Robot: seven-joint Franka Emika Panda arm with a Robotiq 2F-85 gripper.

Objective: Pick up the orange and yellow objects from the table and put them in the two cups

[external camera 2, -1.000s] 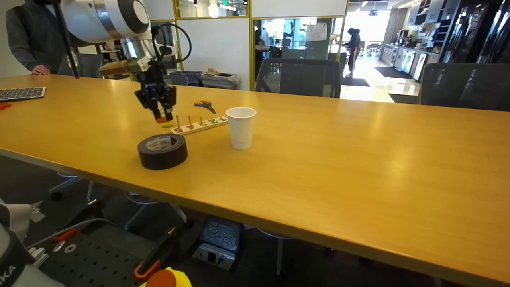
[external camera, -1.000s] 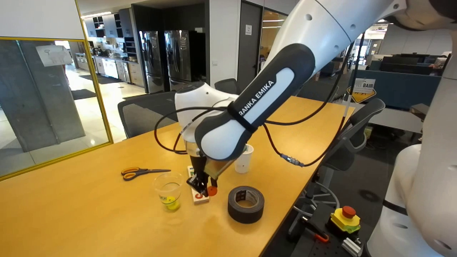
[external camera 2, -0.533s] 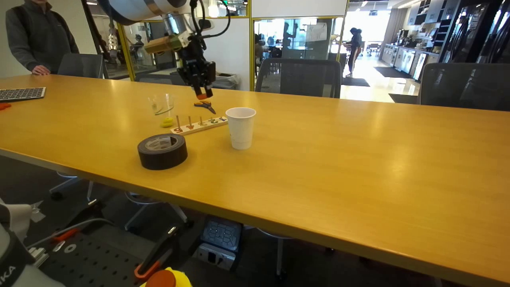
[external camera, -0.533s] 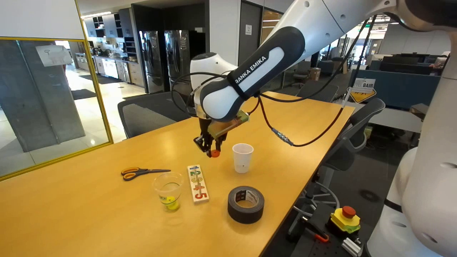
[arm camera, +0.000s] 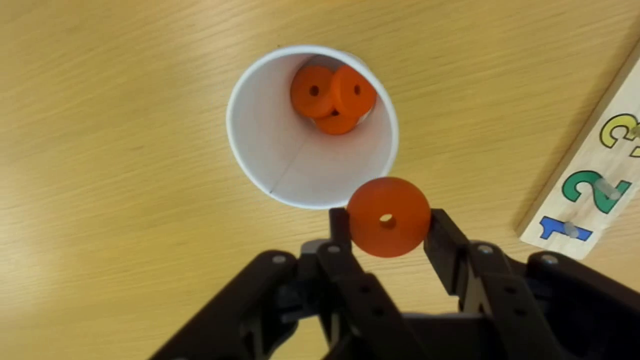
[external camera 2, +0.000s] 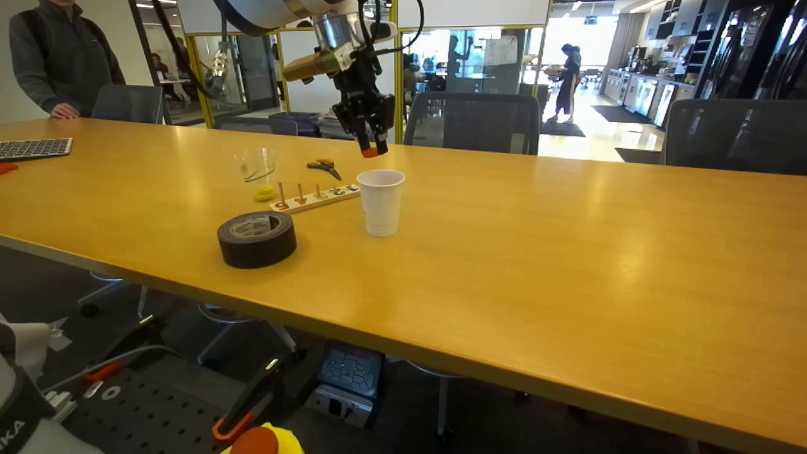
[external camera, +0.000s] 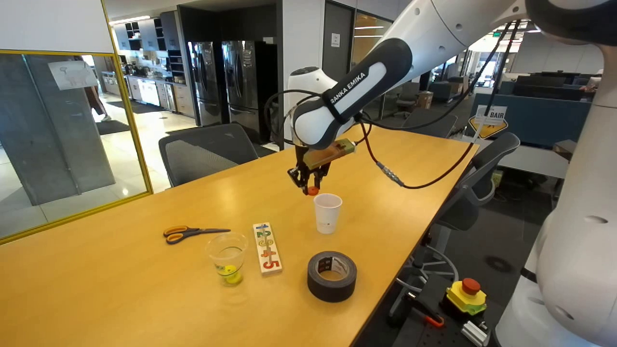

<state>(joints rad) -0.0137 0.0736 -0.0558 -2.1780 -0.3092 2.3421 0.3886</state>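
Note:
My gripper [arm camera: 388, 222] is shut on the edges of an orange disc [arm camera: 387, 192] with a small centre hole. Both exterior views show them in the air near the white cup, the gripper [external camera: 311, 188] and disc [external camera 2: 371, 152] higher than its rim. In the wrist view the disc overlaps the near edge of the white cup [arm camera: 260, 125]. That cup stands upright on the table [external camera 2: 536, 265] and has three orange discs [arm camera: 312, 92] at its bottom. The clear cup [external camera: 226, 253] stands farther off, with yellow pieces [external camera: 231, 275] at its bottom.
A wooden number board [external camera: 266, 248] with pegs lies between the cups. A black tape roll [external camera: 331, 277] sits near the table edge. Orange-handled scissors [external camera: 178, 233] lie behind the clear cup. A keyboard [external camera 2: 34, 148] lies at the far end, where a person [external camera 2: 63, 60] stands.
My gripper has risen from beside the number board, near the clear cup, and moved across toward the white cup with the orange disc held. The cups, board, tape and scissors have not moved.

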